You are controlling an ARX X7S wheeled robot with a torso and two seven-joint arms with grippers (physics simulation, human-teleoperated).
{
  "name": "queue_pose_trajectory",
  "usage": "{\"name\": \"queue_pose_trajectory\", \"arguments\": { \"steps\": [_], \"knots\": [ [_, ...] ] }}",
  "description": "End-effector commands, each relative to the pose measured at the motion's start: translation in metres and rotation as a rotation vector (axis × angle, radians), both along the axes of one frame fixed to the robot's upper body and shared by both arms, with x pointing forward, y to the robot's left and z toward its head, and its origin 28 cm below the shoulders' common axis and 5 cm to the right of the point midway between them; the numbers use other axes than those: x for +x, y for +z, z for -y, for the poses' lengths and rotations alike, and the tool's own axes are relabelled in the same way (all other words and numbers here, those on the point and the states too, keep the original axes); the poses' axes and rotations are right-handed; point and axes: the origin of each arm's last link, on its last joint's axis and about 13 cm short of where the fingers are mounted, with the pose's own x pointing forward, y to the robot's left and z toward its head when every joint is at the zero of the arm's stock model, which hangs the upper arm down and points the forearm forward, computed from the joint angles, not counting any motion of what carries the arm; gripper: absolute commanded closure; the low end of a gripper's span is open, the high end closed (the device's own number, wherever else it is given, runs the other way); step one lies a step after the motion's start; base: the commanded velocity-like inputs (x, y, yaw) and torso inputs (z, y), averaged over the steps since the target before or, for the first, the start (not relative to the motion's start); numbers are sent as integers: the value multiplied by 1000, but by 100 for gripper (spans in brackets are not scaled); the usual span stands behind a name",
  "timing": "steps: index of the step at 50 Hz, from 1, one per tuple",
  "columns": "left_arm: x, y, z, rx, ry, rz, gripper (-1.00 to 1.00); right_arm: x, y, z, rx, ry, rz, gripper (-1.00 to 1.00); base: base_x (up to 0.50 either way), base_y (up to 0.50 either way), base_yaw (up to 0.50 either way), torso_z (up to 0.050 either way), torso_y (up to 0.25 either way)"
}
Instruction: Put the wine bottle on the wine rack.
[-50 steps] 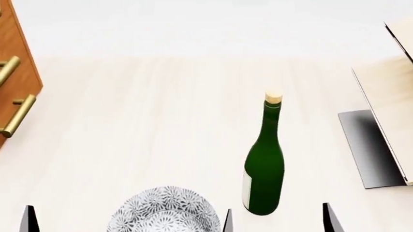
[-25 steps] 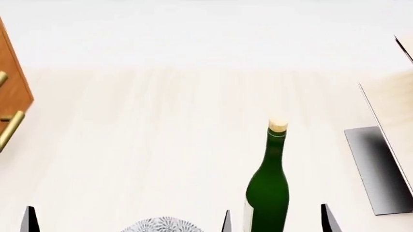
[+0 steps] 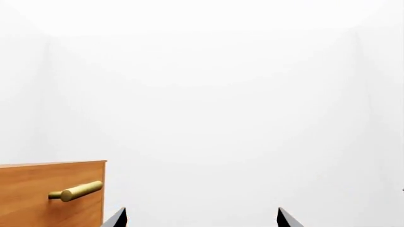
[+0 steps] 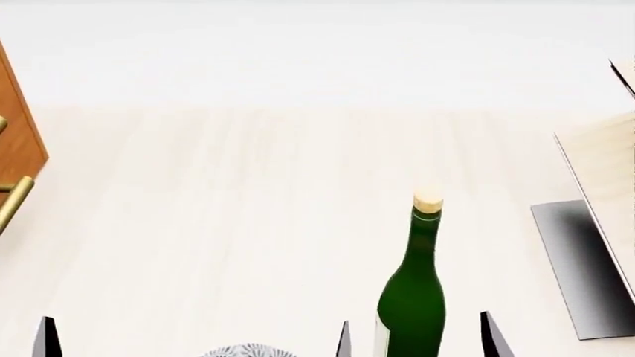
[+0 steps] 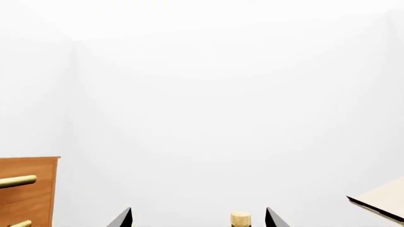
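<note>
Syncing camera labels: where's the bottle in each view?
Head: bottle stands low, right of centre, between the right claw tips.
Right wrist: only the cork shows, bottom edge, between the tips.
Left wrist: not in view.
Shared landmark: cabinet, in all three.

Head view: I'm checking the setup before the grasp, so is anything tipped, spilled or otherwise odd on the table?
Nothing stands out. The wine bottle stands upright on the table with its cork in, beyond the right gripper's open fingers. The wine rack sits at the right edge, partly cut off, and the cabinet at the left.
</note>
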Motion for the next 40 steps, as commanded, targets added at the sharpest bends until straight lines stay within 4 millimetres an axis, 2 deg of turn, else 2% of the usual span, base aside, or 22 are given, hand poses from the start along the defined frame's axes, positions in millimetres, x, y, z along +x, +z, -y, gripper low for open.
{"name": "queue_pose_trajectory", "arguments": {
  "steps": [1,40],
  "knots": [
    [0,0,0,0,-1,0,-100,0,0,0,7,21,-14,-100,0,-98,0,0,0],
    [0,1,0,2,-3,2,-100,-1,1,1,6,31,-11,-100,0,-97,0,0,0]
  ]
}}
